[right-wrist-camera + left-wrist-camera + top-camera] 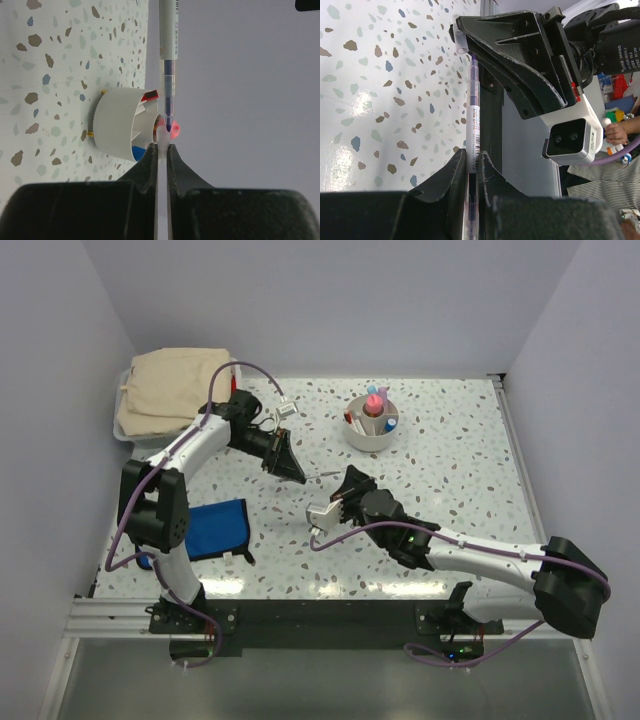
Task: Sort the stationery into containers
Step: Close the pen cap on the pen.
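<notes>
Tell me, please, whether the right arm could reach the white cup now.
Probably: the table between the right gripper and white cup is bare. It is shut on the loose cap of a pen that the left gripper grips, so neither must release first.

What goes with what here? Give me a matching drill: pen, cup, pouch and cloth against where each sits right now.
Things:
1. slim clear-barrelled pen
2. round white plastic cup
3. flat blue fabric pouch
4. folded beige cloth

Places:
A. far-left corner of the table
B. lying flat, near-left part of the table
C. off the table, pinched by the fingers of the left gripper alone
D. far centre, with stationery standing in it

Pairs: 1-C, 2-D, 3-B, 4-A
</notes>
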You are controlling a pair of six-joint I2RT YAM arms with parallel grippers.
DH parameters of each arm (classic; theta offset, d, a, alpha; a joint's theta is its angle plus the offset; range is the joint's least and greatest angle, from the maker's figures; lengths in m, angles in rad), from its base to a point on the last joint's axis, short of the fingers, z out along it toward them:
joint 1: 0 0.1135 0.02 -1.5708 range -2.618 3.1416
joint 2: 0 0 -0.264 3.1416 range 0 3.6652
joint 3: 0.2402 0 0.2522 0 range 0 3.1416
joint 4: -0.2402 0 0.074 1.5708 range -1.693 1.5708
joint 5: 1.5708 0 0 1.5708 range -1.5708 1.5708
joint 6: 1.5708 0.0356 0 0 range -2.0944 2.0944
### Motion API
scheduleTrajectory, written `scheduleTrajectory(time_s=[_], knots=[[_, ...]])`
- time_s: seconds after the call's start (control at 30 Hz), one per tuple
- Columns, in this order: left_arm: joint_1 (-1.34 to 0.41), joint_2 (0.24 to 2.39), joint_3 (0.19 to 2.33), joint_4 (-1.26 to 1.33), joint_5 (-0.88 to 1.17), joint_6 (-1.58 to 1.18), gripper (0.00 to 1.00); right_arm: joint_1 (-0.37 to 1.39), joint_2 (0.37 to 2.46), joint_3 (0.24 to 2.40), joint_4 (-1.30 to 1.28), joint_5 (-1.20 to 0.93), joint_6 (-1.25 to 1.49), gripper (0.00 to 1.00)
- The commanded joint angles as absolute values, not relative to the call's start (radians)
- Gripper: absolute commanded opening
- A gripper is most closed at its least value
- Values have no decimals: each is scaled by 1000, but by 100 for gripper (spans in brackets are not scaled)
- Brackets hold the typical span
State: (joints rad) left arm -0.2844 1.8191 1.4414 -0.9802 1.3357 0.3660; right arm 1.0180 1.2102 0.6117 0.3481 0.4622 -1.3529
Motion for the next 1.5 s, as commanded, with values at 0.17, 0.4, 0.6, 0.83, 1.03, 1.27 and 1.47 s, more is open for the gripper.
scheduleTrajectory(time_s=[0.17, 0.4, 0.6, 0.83, 1.03, 1.27, 1.47], knots=[[-288, 1819, 1433, -943, 1374, 348, 0, 1023, 1177, 649, 357, 472, -1338, 0], [-288, 1825, 1419, -896, 1367, 305, 0, 1026, 1170, 652, 365, 479, -1341, 0], [-293, 1832, 1410, -858, 1358, 268, 0, 1031, 1173, 661, 368, 480, -1338, 0], [-293, 1825, 1414, -859, 1358, 270, 0, 1032, 1170, 664, 337, 474, -1330, 0], [-291, 1815, 1424, -902, 1348, 304, 0, 1032, 1166, 660, 313, 499, -1315, 0], [-291, 1818, 1423, -899, 1348, 302, 0, 1031, 1155, 643, 311, 515, -1315, 0], [-293, 1818, 1430, -879, 1350, 285, 0, 1031, 1163, 644, 304, 497, -1308, 0]])
